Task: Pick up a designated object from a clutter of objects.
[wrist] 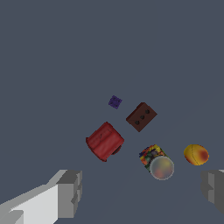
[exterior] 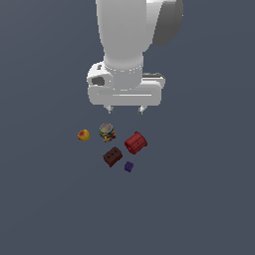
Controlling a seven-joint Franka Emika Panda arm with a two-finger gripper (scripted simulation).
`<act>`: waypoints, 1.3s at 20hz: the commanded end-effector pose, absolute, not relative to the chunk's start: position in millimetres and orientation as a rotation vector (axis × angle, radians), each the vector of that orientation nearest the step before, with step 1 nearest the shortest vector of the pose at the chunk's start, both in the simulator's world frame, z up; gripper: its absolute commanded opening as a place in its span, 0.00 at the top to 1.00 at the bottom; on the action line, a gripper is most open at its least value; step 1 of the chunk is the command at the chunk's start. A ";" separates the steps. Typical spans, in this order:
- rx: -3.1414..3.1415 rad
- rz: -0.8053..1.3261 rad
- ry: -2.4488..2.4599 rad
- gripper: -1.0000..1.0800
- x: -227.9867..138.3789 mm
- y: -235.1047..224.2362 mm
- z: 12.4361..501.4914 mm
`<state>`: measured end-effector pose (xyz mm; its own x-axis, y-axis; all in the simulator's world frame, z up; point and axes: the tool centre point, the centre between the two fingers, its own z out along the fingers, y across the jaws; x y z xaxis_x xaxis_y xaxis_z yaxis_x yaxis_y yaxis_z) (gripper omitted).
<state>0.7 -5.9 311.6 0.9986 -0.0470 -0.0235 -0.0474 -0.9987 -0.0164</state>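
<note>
While the arm hangs above the cluster, we note the gripper (exterior: 125,109) spread wide and holding nothing; in the wrist view its two grey fingers (wrist: 69,192) sit far apart at the frame's edges.

Nearest the gripper in the exterior view we log the jar (exterior: 107,132), multicoloured, standing upright with its greyish lid (wrist: 162,167) turned toward the wrist camera; the mottled colours show through its side, but we cannot tell what, if anything, it holds.

Just beside the jar, toward the exterior view's left and apart from it, lies the ball-like fruit (exterior: 83,134). It rests on the grey floor (exterior: 199,199), below the gripper and off to its left in that view, outside the span of the fingers. We see it round, yellow-orange, with a red blotch (wrist: 201,155) on one side, about the jar's size.

On the jar's other side lies the red ribbed cylinder (exterior: 135,142), tipped over. Farther off sit the dark studded brick (exterior: 113,157) and, past it, the tiny purple block (exterior: 129,167).
</note>
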 end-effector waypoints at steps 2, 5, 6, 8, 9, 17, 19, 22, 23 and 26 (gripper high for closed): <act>-3.124 0.036 0.072 0.04 0.8 -5.5 311.3; -3.133 0.036 0.049 0.04 2.0 -0.9 307.3; -3.138 0.036 0.034 0.04 2.6 2.0 305.4; -3.146 0.037 0.006 0.04 3.5 7.5 303.0; -3.149 0.037 -0.006 0.04 3.8 9.9 302.6; -3.147 0.036 0.011 0.04 4.1 6.5 298.3; -3.144 0.036 0.039 0.04 4.5 0.8 292.4; -3.136 0.035 0.098 0.04 4.7 -11.5 280.1; -3.133 0.035 0.124 0.04 4.5 -16.8 275.0; -3.119 0.033 0.215 0.04 3.2 -35.7 256.9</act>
<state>4.2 -25.9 266.2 0.9940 -0.1074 -0.0218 -0.1077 -0.9941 -0.0097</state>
